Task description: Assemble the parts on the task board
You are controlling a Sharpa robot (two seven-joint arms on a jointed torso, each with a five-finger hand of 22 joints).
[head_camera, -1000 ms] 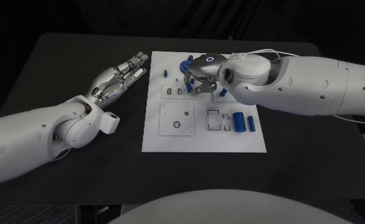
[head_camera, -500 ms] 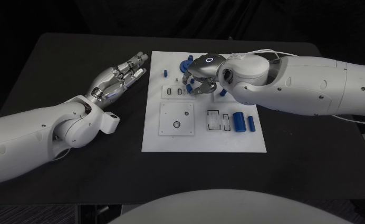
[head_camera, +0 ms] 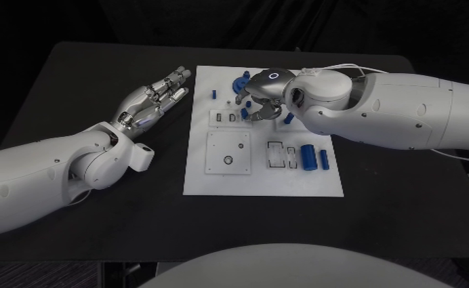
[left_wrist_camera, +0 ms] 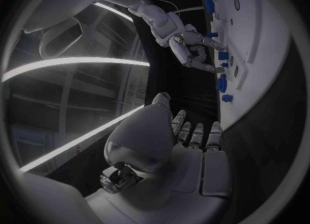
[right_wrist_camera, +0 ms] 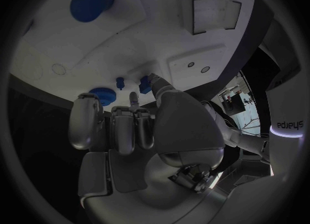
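Nearest in the head view, the bare white front strip of the task board [head_camera: 262,186] lies in the middle of the black desk [head_camera: 88,71]. Just beyond that strip, toward the board's right edge, two blue cylinders [head_camera: 306,156] lie side by side, next to shallow rectangular recesses.

Above the desk just off the board's left edge, the left hand [head_camera: 152,104] hovers with its fingers [head_camera: 173,83] released, straight and slightly apart, holding nothing. The left wrist view shows the same hand [left_wrist_camera: 187,146] from behind, palm and extended fingers aimed along the board's edge, and it also catches the right hand [left_wrist_camera: 187,46] from the side, its fingers curled down toward a row of small blue parts [left_wrist_camera: 221,82].

Further back, the right hand [head_camera: 262,95] hovers over the board's far half, and its bulk hides what lies under it. The right wrist view fills this in: the right hand's thumb tip is at a small blue peg [right_wrist_camera: 144,84] standing in the board, though I cannot tell whether the hand actually grasps it. A blue knob [right_wrist_camera: 90,3] stands further off.
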